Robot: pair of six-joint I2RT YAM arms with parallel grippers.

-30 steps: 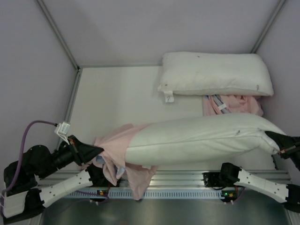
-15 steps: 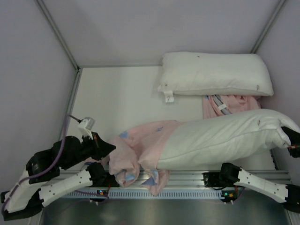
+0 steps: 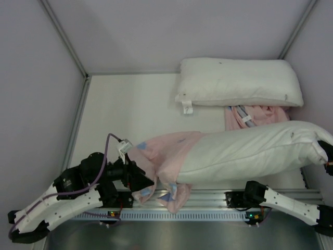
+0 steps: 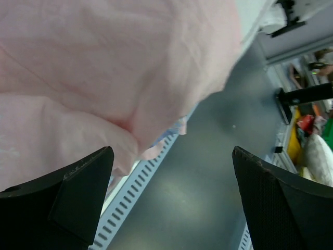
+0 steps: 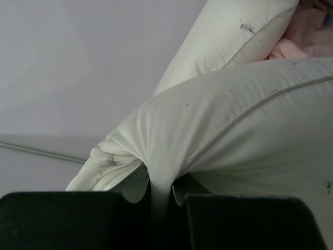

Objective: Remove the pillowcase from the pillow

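The white pillow (image 3: 250, 151) lies across the near part of the table. The pillowcase (image 3: 161, 156), pink side out with small blue patches, is bunched over the pillow's left end and droops over the front rail. My left gripper (image 3: 144, 181) sits at the case's lower left edge. In the left wrist view this gripper (image 4: 171, 198) is open and holds nothing, with the pink pillowcase (image 4: 104, 78) just above its left finger (image 4: 78, 192). My right gripper (image 3: 328, 155) is at the pillow's right end. In the right wrist view it (image 5: 161, 200) is shut on a pinched fold of the pillow (image 5: 234, 135).
A second white pillow (image 3: 239, 80) with a small corner tag (image 3: 187, 108) lies at the back right. A crumpled pink cloth (image 3: 255, 115) sits between the two pillows. A slotted metal rail (image 3: 208, 200) runs along the near edge, and grey walls close in the table.
My left gripper has let go of the pillowcase, opened wide and swung right to the case's lower edge. The pillow has shifted right with my right gripper, and the case is bunched further right.
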